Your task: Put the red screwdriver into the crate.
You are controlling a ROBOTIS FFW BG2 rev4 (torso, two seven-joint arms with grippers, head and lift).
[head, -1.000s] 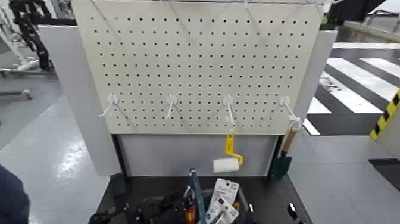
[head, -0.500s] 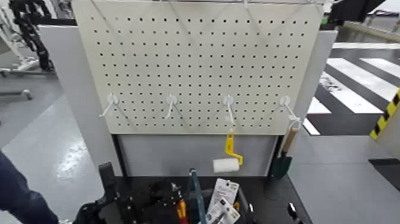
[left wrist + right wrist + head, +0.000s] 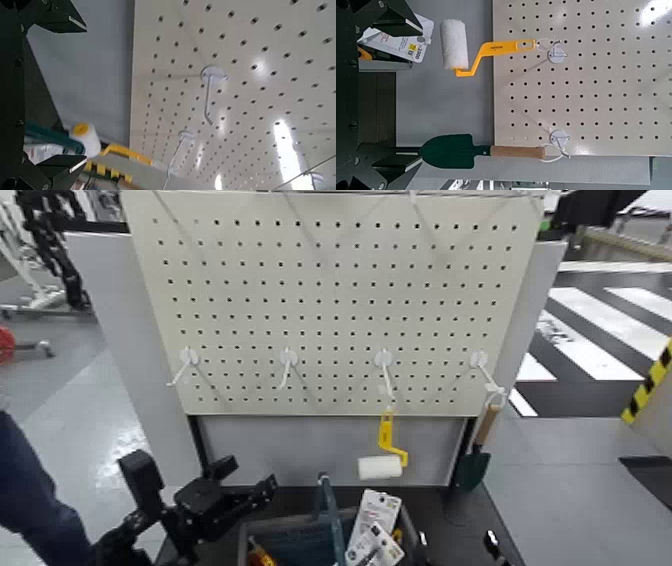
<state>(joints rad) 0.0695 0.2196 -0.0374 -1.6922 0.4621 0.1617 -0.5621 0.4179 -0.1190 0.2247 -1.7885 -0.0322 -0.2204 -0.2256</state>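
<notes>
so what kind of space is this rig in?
Probably a workshop or lab floor: tool pegboard with hooks holding a paint roller and a green trowel, and hazard-striped floor marking to the robot's right.

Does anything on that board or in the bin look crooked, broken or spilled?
Nothing stands out. The paint roller and trowel hang from hooks on the pegboard, and the red screwdriver lies in the crate.

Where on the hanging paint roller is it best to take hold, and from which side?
Grip the straight yellow handle of the paint roller, between its hook and the bend. Come from the front, fingers across the handle: it hangs at the hook's tip, out in front of the pegboard, with a gap behind it.
</notes>
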